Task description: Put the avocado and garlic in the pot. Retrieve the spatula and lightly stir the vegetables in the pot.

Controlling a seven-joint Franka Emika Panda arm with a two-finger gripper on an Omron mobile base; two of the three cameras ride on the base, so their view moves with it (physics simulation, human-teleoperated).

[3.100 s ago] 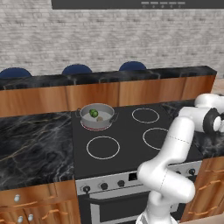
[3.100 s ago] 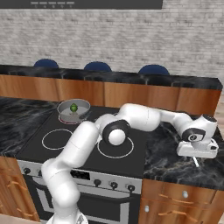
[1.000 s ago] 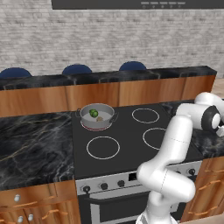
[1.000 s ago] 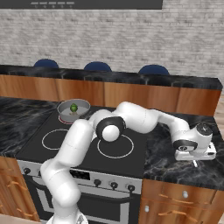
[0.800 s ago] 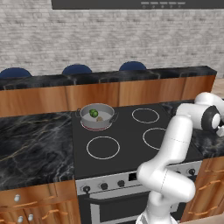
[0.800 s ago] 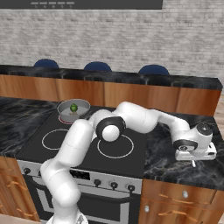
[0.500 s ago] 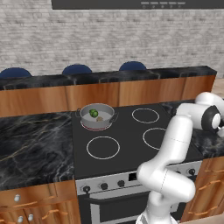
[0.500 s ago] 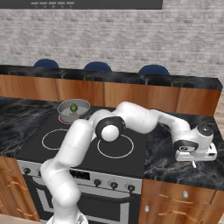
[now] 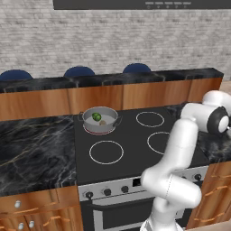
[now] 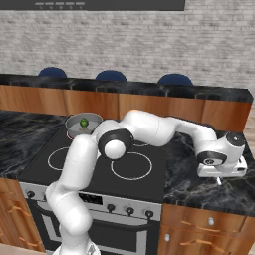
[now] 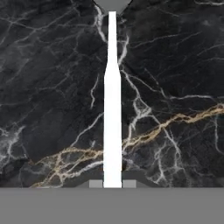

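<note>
I have the arm stretched far out to the right of the stove, hand down low on the black marble desk (image 10: 199, 191). End effector (image 11: 112, 183) is pinched narrow on the spatula (image 11: 112, 109): from the hand camera the thin white handle runs straight up between the two finger tips, and the grey flat head sits at the far end, against the top edge of that picture. The spatula lies flat on the desk along the line of the fingers, so I judge the grip is near the handle's end, which should leave the head free for reaching into the pot. Whether it has left the surface yet I cannot tell.

Pot (image 9: 100, 120) stands on the rear left burner of the cooktop (image 9: 131, 144), well apart from the hand. Inside it the avocado (image 9: 96, 116) and the garlic (image 9: 103, 122) sit just beside each other, the green ball toward the back. From the right base camera the pot (image 10: 74, 122) shows behind the arm's elbow, with the avocado (image 10: 83, 122) visible above the rim. Both vegetables being in, I take the loading part as done and the spatula pickup as the step in hand; stirring is not yet begun.

No brands, labels or readable writing anywhere. The stove knobs and the panel over the brick wall carry nothing legible.
</note>
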